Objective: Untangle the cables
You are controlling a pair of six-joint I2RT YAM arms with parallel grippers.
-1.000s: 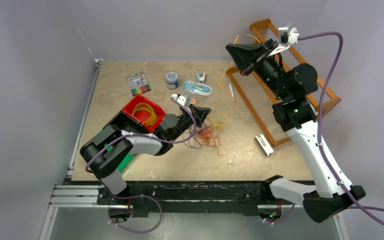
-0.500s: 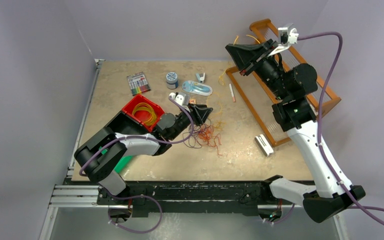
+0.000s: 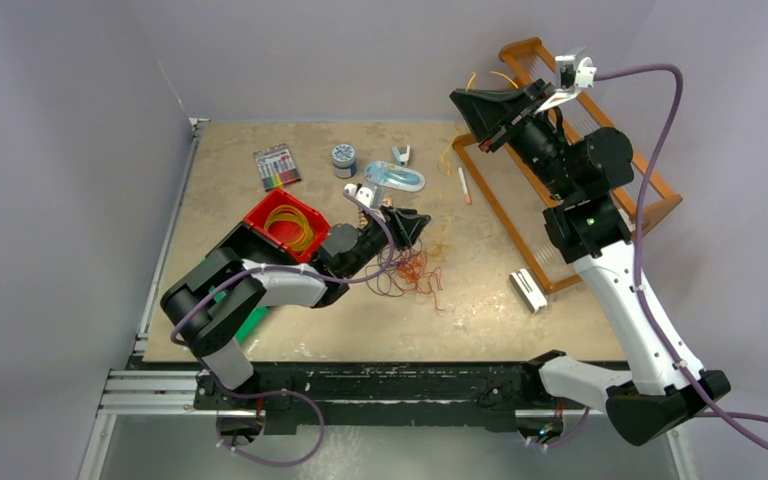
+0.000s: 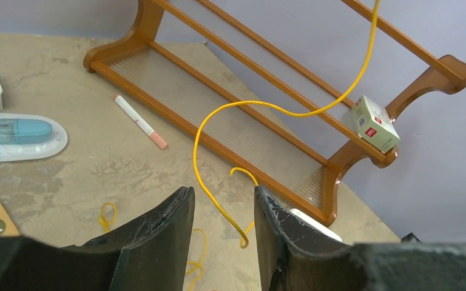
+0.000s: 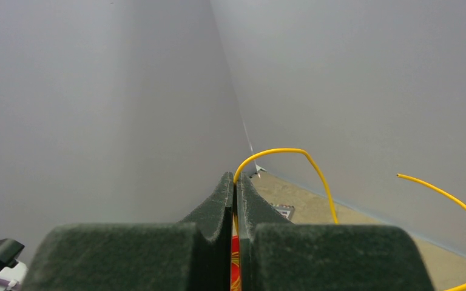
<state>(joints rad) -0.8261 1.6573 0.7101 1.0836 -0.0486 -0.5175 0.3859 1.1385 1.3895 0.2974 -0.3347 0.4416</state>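
At tabletop [image 3: 230,200] centre: left hand [image 4: 221,195] released, fingers [image 4: 170,224] apart, nothing gripped; yellow cable [image 5: 285,150] hangs loose through gap between them. Just near side of hand, orange and purple cables [image 3: 415,270] lie tangled on tabletop. Red bin [image 3: 260,212] beside left arm [image 3: 270,285] holds yellow coil [image 3: 288,226]. At far right, above wooden rack [image 3: 520,50], right hand [image 5: 235,179] raised, clenched on yellow cable, which arcs out from its fingertips [image 5: 224,194].

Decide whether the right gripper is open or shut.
Shut. The right gripper pinches a yellow cable; no gap shows between its jaws.
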